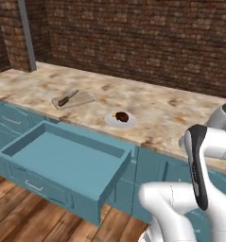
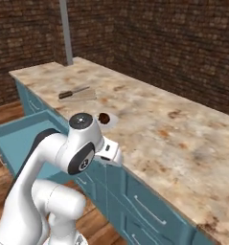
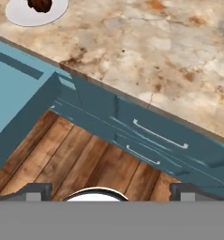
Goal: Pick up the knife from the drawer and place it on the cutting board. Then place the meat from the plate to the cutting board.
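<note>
Drawer (image 1: 62, 158) open, meat (image 1: 122, 116) on plate (image 1: 112, 121), pincer (image 3: 108, 191) spread.

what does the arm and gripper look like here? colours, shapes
The arm is glossy white with rounded, tubular links. One joint has a dark grey round cap with a pale centre; another link carries a long black panel. No cables are visible. The gripper has two small dark grey, blocky fingertips.
</note>
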Robot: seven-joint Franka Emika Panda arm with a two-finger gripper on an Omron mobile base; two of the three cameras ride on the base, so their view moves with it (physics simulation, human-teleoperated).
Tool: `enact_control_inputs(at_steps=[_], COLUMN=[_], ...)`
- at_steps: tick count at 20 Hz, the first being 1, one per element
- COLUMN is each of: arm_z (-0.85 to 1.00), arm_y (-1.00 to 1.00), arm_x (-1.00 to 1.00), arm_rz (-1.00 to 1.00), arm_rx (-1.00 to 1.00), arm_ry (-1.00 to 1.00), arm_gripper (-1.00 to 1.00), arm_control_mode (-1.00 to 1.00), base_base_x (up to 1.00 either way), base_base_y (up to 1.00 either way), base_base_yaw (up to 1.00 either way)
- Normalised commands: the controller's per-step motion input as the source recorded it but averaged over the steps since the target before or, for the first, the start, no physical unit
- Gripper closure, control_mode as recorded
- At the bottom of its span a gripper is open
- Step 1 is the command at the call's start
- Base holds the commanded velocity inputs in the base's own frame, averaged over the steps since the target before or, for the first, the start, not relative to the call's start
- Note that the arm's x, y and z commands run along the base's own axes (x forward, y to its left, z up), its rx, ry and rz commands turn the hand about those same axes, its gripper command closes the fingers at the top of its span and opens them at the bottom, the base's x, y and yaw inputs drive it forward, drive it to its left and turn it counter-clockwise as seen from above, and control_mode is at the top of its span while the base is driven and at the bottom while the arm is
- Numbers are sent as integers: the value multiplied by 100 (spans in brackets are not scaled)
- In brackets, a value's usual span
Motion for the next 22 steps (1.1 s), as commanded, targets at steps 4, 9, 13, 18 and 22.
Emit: enact_control_inputs(at_steps=[4, 9, 13, 18, 22], arm_z=[0, 0, 0, 0, 0], arm_y=[0, 0, 0, 0, 0], arm_x=[0, 0, 0, 0, 0], arm_rz=[0, 0, 0, 0, 0], arm_rx=[0, 0, 0, 0, 0], arm_ry=[0, 0, 0, 0, 0], arm_gripper=[-100, -100, -100, -100, -100], arm_control_mode=[100, 100, 100, 100, 100], base_base_x=[91, 100, 100, 71, 54], base_base_y=[-60, 54, 74, 92, 98], base_base_yaw=[23, 3, 0, 0, -2])
